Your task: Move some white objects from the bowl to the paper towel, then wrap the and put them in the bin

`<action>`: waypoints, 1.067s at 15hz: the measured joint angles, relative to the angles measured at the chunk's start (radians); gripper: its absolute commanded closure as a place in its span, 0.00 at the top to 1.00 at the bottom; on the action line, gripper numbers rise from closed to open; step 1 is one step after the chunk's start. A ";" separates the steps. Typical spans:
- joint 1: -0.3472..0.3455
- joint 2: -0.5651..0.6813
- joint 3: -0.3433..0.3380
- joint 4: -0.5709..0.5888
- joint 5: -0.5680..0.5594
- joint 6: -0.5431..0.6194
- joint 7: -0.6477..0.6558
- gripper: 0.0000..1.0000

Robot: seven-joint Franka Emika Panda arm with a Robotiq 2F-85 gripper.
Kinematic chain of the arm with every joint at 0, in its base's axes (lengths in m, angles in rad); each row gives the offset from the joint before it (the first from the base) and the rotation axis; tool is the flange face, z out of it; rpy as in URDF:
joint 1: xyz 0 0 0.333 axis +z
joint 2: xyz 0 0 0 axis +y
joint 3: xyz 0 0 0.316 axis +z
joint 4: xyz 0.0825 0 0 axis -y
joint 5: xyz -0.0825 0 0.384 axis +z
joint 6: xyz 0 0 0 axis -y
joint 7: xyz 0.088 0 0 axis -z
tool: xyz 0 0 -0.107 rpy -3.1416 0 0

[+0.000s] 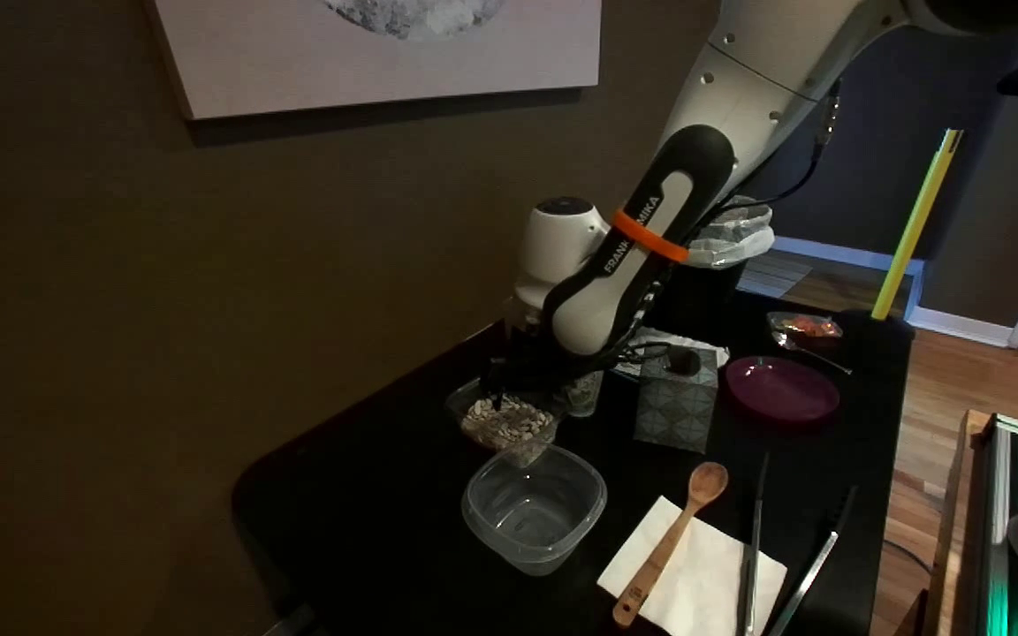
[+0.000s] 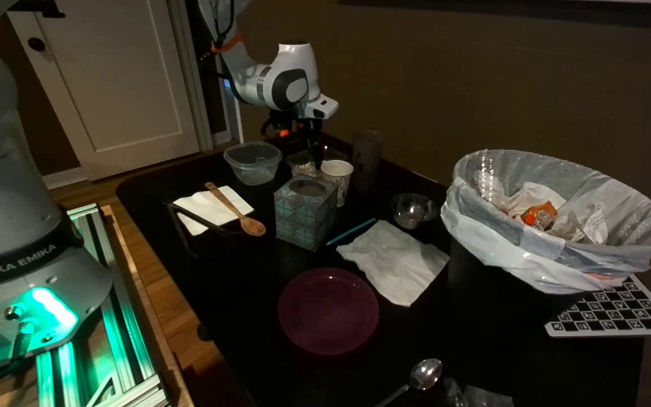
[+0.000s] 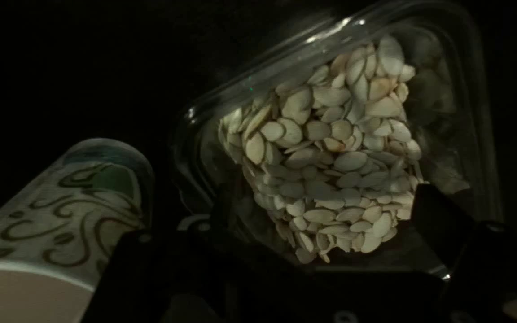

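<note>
Several off-white seeds (image 3: 330,134) lie heaped in a clear square plastic bowl (image 3: 267,87). They also show in both exterior views (image 1: 509,422) (image 2: 304,169). My gripper (image 3: 323,197) points down over this bowl with its fingers spread wide, one to each side of the near part of the heap. Nothing is held between them. Whether the tips touch the seeds I cannot tell. The white paper towel (image 2: 396,263) lies flat on the table beside the bin. The bin (image 2: 506,249) is dark with a pale crinkly liner and holds crumpled waste.
A patterned paper cup (image 3: 83,202) stands close beside the seed bowl. A tissue box (image 2: 303,217), a clear tub (image 1: 534,503), a maroon plate (image 2: 328,311), a small glass bowl (image 2: 413,210), a tall tumbler (image 2: 366,161), and a wooden spoon (image 1: 672,539) on a napkin (image 1: 712,574) stand around.
</note>
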 measured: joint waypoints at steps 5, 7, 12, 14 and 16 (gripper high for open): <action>0.016 0.063 -0.007 0.073 0.005 0.000 0.018 0.70; 0.023 0.084 -0.013 0.093 0.005 0.000 0.018 0.55; 0.041 0.119 -0.034 0.126 0.005 0.000 0.019 0.16; 0.052 0.125 -0.049 0.131 0.005 0.000 0.019 0.02; 0.063 0.127 -0.062 0.133 0.005 0.000 0.019 0.00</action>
